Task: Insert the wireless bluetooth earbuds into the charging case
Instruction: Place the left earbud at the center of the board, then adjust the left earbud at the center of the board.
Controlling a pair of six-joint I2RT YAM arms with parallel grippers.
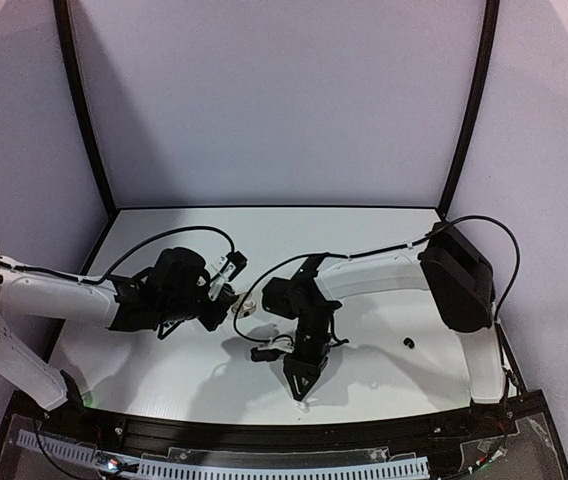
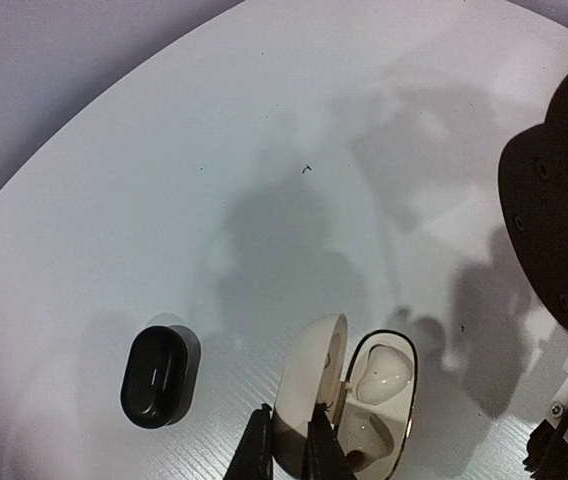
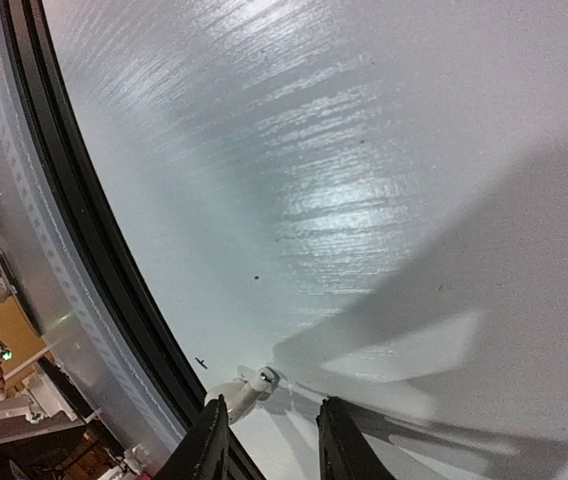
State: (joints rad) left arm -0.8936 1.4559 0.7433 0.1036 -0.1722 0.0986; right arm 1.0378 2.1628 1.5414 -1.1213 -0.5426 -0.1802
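My left arm (image 1: 64, 290) reaches over the desk (image 1: 284, 225), jaws clamped on the raised lid of the open white charging case (image 2: 382, 395). I can't tell what it holds. A shut black case (image 2: 159, 377) sits left of those jaws. My right arm (image 1: 384, 272) angles down, jaws apart, with a white earbud (image 3: 246, 388) just off one fingertip.

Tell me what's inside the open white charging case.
In the white charging case, the far well holds a glossy white shape, apparently an earbud. The near well is partly hidden by the left end effector clamping the lid.
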